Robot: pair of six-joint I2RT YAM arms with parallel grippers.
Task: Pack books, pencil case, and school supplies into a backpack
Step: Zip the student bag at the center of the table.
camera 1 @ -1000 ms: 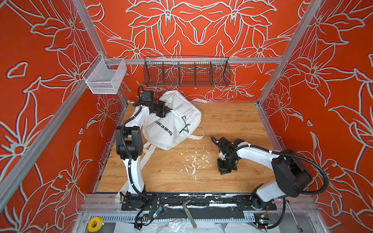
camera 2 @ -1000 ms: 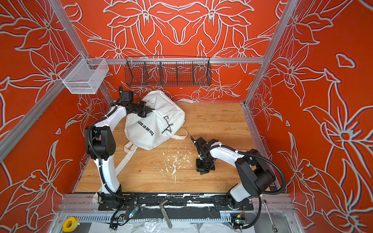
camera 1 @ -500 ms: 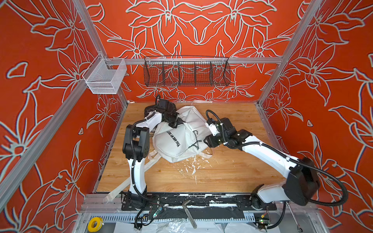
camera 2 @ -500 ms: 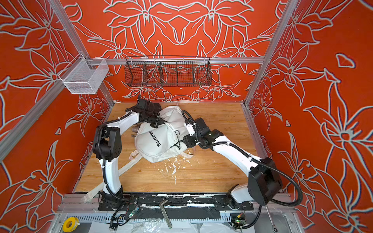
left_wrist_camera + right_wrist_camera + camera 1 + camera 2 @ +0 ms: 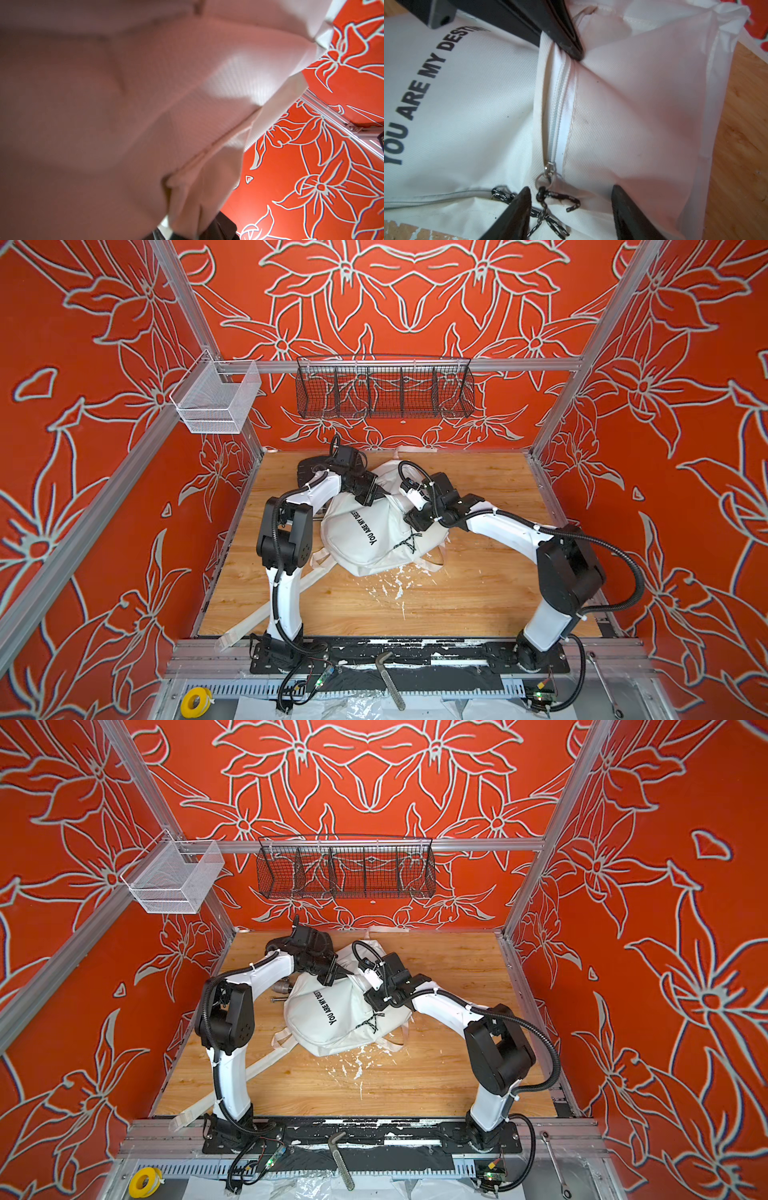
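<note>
backpack: is lying on the wooden tabletop in both top views, slightly behind the middle, between the two arms, with its printed front facing up.
lettering: "YOU ARE MY DESTINY" is running in black across the front panel.
left gripper: is pinching a fold of the bag's white fabric at one end of the zip, with its jaws pressed together on the cloth. Its own wrist view is showing mostly blurred pale fabric.
right gripper: is hanging over the slider end of the zip, jaws standing partly apart and gripping nothing.
zip: is running closed from the left gripper's tip to the slider.
cord pulls: are lying between the right fingertips. Whether either finger is touching them is unclear.
strap: is trailing from the bag toward the table's front left edge.
black ribbed case: is lying at the back, partly hidden behind the left arm.
grey metal fitting: is lying just beside the bag, under the left arm.
white flakes: are lying scattered on the wood just in front of the bag.
</note>
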